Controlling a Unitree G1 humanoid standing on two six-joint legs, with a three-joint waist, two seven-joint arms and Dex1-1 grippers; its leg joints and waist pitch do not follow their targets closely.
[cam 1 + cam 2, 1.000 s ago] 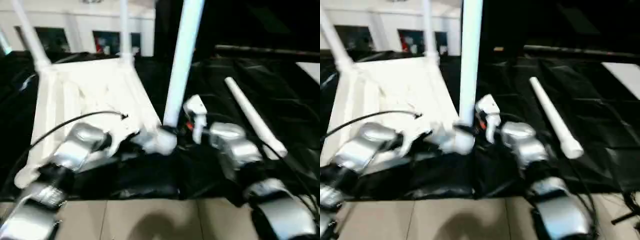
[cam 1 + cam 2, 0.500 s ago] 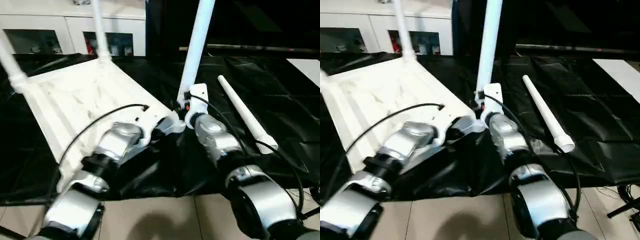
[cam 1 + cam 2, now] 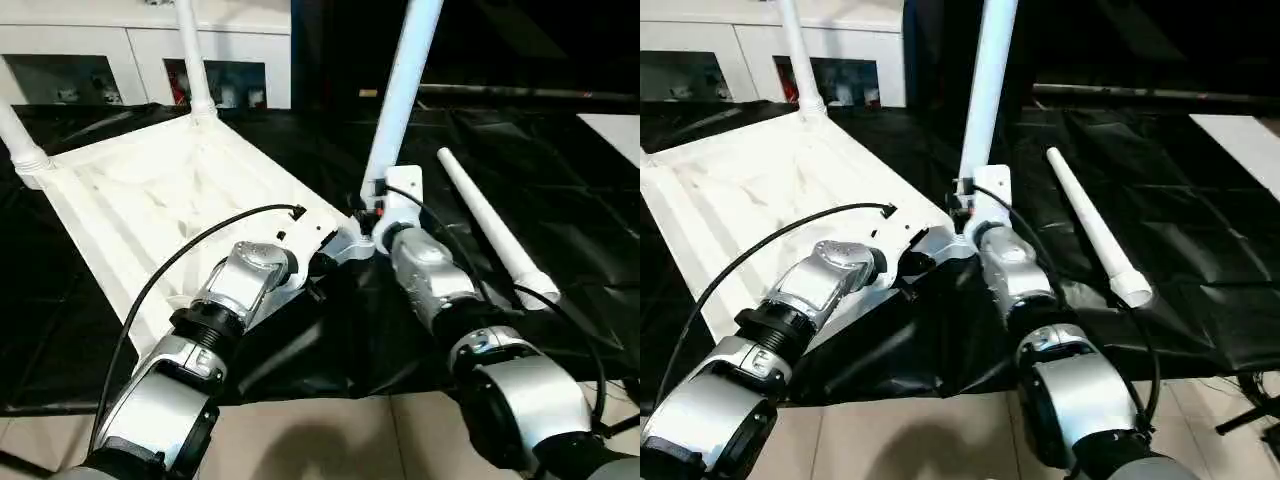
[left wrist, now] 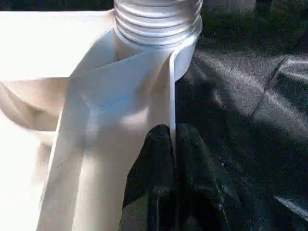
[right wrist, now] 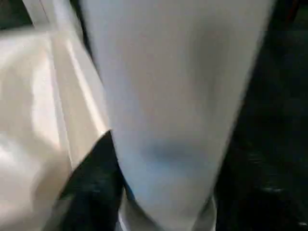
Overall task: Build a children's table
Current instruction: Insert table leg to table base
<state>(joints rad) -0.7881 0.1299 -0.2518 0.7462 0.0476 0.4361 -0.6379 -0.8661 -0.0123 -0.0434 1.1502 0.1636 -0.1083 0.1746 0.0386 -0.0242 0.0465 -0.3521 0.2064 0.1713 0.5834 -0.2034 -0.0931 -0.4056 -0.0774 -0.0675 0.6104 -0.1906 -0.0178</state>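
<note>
The white tabletop [image 3: 170, 200] is laid underside up on the black-draped table [image 3: 560, 200], with the near-corner leg [image 3: 400, 90] standing upright in its corner socket [image 4: 159, 29]. The left tool [image 4: 174, 159] is pinched together on the tabletop's thin edge rib just beside that socket. The right tool [image 3: 372, 212] is set around the base of the leg; one black finger [image 5: 94, 187] is seen against it, but whether it is clamped cannot be told. A loose leg [image 3: 490, 225] is laid on the table to the right of the socket.

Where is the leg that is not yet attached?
In the left eye view the loose leg lies flat on the black-draped work table, on the robot's right, beside the right forearm and apart from the upturned tabletop.
</note>
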